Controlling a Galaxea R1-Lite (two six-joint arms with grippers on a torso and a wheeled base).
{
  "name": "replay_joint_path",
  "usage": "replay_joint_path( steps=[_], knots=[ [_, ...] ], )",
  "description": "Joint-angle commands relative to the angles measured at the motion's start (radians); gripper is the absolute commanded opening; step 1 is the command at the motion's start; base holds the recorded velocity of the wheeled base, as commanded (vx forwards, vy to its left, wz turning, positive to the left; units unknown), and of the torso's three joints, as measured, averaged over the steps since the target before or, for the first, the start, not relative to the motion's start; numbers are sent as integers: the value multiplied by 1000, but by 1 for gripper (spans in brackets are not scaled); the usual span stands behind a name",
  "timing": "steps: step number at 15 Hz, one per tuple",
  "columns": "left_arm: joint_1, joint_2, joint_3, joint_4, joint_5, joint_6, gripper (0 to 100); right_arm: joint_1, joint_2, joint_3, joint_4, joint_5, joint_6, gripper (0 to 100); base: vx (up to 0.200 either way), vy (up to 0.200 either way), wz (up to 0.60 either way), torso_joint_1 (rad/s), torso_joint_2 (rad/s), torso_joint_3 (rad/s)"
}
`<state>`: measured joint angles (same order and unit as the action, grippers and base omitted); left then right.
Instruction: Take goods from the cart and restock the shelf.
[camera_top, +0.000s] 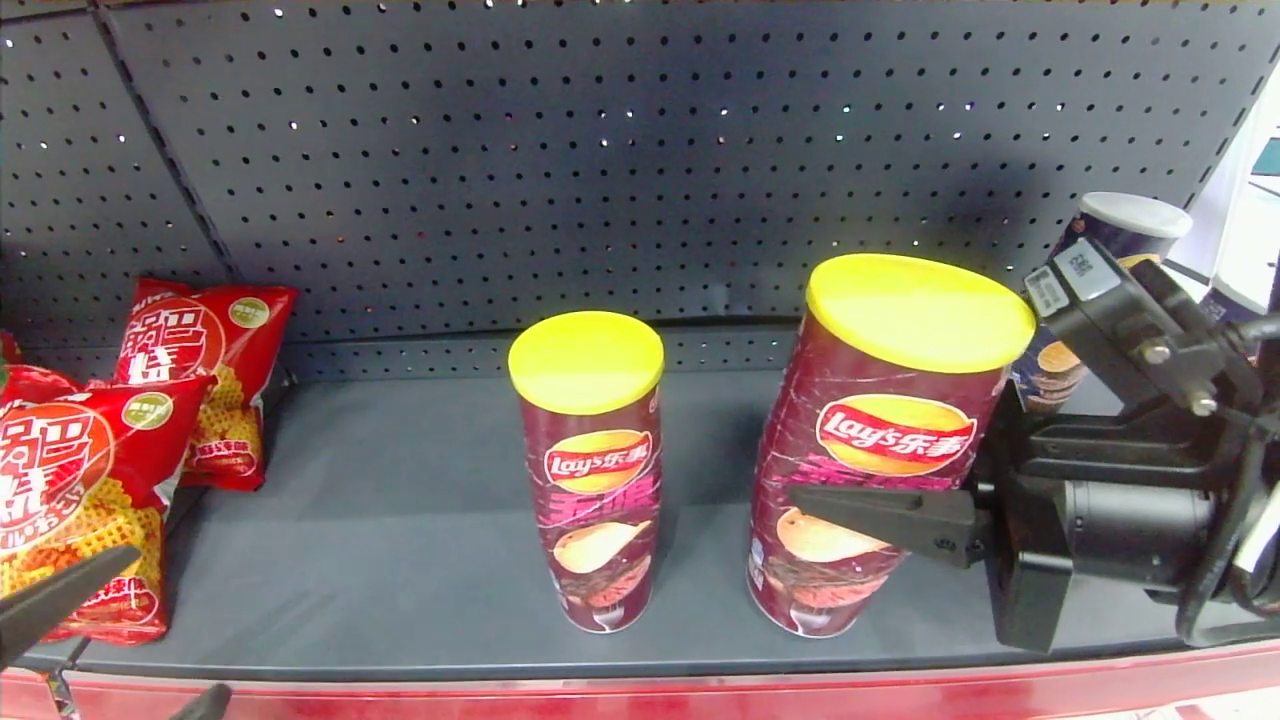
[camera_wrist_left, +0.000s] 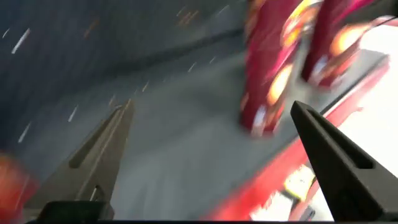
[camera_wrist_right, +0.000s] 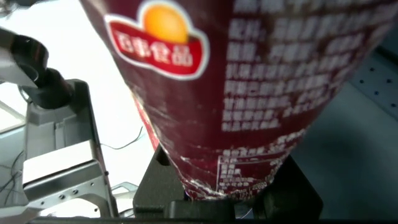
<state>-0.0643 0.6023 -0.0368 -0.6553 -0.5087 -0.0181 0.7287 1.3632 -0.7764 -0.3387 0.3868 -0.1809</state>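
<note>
Black right gripper (camera_top: 830, 480), at the frame's right, pinches an upright maroon cardboard crisp tube with a yellow plastic lid (camera_top: 900, 330) at the grey metal shelf's (camera_top: 400, 520) front right (a matching tube (camera_top: 595, 470) stands centre), while the left gripper (camera_top: 183, 617) gapes lower left.

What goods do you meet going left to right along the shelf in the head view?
red snack bags → free-standing chip can → held chip can, clamped by the right gripper → white-lidded blue can

Dk grey pegboard wall (camera_top: 640, 150) behind.
</note>
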Motion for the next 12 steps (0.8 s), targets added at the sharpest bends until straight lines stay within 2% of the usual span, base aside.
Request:
replay_joint_path(
  steps=[1, 2, 3, 5, 6, 7, 8, 10, 11, 12],
  knots=[
    [73, -492, -72, 471, 136, -39, 100, -17, 10, -11, -2, 1, 0, 0, 0, 0, 0, 0, 0, 0],
    [67, -595, -66, 580, 194, -40, 100, -28, 13, -21, -2, 1, 0, 0, 0, 0, 0, 0, 0, 0],
    [64, -601, -60, 602, 254, -43, 100, -37, 14, -26, -2, 1, 0, 0, 0, 0, 0, 0, 0, 0],
    [64, -601, -5, 603, 315, -45, 100, -43, 14, -27, -2, 1, 3, 0, 0, 0, 0, 0, 0, 0],
    [64, -602, 32, 605, 348, -19, 100, -46, 13, -26, -2, 1, 11, 0, 0, 0, 0, 0, 0, 0],
    [64, -601, 34, 609, 361, 33, 100, -51, 13, -26, -2, 1, 14, 0, 0, 0, 0, 0, 0, 0],
    [64, -601, 34, 612, 369, 43, 100, -58, 13, -26, -2, 1, 14, 0, 0, 0, 0, 0, 0, 0],
    [64, -601, 34, 612, 369, 43, 100, -58, 13, -26, -2, 1, 14, 0, 0, 0, 0, 0, 0, 0],
    [64, -601, 35, 660, 518, 41, 100, -78, 14, -27, -2, 1, 14, 0, 0, 0, 0, 0, 0, 0],
    [63, -601, 35, 658, 507, -3, 100, -80, 13, -27, -2, 1, 15, 0, 0, 0, 0, 0, 0, 0]
  ],
)
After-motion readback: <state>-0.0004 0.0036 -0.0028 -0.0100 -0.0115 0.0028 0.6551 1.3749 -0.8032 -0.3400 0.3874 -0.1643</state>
